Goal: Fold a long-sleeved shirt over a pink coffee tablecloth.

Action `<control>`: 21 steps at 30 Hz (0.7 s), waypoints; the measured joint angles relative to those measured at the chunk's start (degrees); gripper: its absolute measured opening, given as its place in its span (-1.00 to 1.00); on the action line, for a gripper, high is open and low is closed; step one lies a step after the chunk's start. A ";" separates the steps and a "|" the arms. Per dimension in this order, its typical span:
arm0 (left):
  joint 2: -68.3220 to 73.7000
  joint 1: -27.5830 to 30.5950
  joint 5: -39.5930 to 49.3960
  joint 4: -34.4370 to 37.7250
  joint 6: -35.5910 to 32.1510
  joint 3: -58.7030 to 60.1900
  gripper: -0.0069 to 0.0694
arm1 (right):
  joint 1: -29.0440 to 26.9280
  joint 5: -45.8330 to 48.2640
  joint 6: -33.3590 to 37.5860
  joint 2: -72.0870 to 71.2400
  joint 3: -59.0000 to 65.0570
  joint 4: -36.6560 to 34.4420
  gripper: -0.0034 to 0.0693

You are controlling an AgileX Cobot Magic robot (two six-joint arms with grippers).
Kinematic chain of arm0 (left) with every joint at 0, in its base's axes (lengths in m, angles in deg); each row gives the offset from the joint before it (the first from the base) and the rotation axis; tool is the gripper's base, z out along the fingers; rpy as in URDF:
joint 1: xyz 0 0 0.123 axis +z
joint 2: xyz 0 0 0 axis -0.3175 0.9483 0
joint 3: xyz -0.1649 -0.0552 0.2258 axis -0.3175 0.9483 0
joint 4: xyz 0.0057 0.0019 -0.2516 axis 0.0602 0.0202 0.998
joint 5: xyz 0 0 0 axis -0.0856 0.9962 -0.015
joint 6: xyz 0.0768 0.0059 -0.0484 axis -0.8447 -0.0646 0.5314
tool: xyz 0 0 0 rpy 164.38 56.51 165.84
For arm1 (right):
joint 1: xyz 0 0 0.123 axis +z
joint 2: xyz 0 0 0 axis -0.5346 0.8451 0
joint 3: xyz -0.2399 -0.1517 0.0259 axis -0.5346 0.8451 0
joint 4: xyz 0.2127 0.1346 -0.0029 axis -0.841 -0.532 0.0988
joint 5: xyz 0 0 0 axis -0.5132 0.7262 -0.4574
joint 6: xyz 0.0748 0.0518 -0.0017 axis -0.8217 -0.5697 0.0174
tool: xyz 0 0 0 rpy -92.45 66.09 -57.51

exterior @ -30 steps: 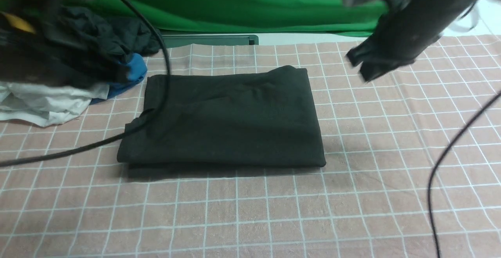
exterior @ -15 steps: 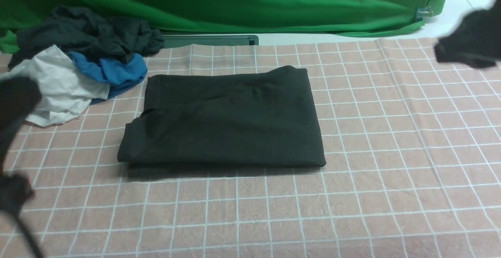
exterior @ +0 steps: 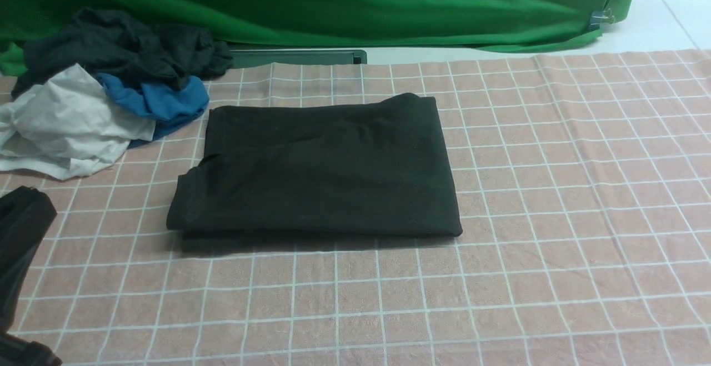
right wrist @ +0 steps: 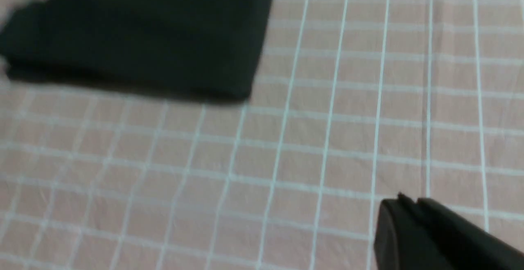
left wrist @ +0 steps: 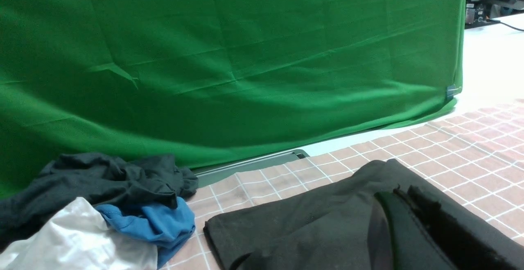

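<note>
Black long-sleeved shirt (exterior: 319,169) lies folded into flat rectangle mid-table on pink coffee tablecloth (exterior: 555,216); you see no graphic, plain side up. Bunched clothes pile (exterior: 105,88), dark, white and blue, sits at shirt's 10 o'clock, just beside its corner. Green backdrop (exterior: 344,5) hangs at 12 o'clock. Left gripper (left wrist: 403,221): fingers pressed together, clenched, holding nothing, shirt behind it. Right gripper (right wrist: 409,225): fingers together too, empty, above bare cloth, shirt well apart at its 10 o'clock.
</note>
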 joint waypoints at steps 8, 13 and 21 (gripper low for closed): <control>0.00 0.00 -0.06 0.00 0.00 0.00 -0.77 | 0.00 -13.77 -2.46 -7.97 8.16 0.62 -0.82; 0.00 0.00 -0.06 0.00 0.00 0.00 -0.77 | 0.00 -14.25 -2.83 -7.97 9.75 0.62 -0.80; 0.00 0.00 -0.06 0.00 0.00 0.00 -0.77 | 0.00 -14.64 -2.83 -7.97 9.72 0.62 -0.75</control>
